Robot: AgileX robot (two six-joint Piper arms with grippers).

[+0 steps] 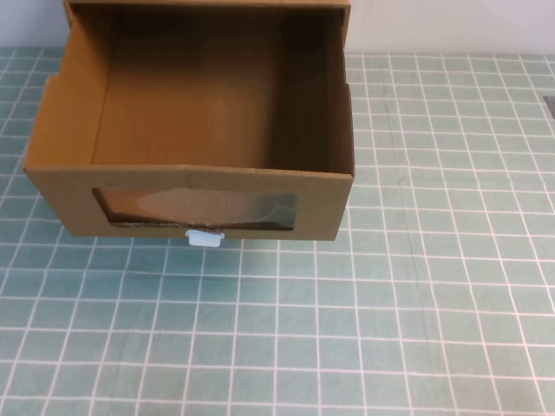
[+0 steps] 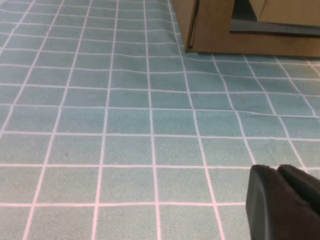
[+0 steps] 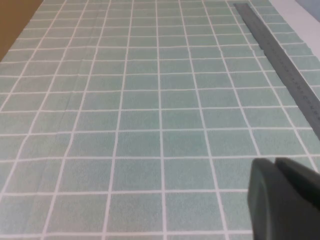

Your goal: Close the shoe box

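Nearest the high camera, I am looking at a bare stretch of the green gridded mat covering the bench (image 1: 364,347), with neither arm reaching into that view. Each wrist camera is showing only a dark tip of its own claw at the frame's corner: the left claw (image 2: 285,200) is hanging low over the mat on my left with the box corner ahead of it, and the right claw (image 3: 285,197) is hanging over open mat on my right, beside a long plain dark-grey strip. I cannot tell how far either claw is parted, and neither is showing anything in its grip.

Further back, the brown cardboard drawer-style shoe box (image 1: 199,139) is sitting left of centre, its drawer drawn out towards me and open on top. Its front panel is carrying a clear rectangular window (image 1: 195,208), and a small white pull tab (image 1: 205,237) is sticking out at the bottom edge. At the far edge, the drawer is entering its brown cardboard outer sleeve (image 1: 338,13).

I am judging the closing as not yet begun. To do it well, I would be bringing the left claw to the middle of the front panel, above the tab, and pushing straight away from me. An off-centre push would probably be skewing the drawer and jamming it in the sleeve.
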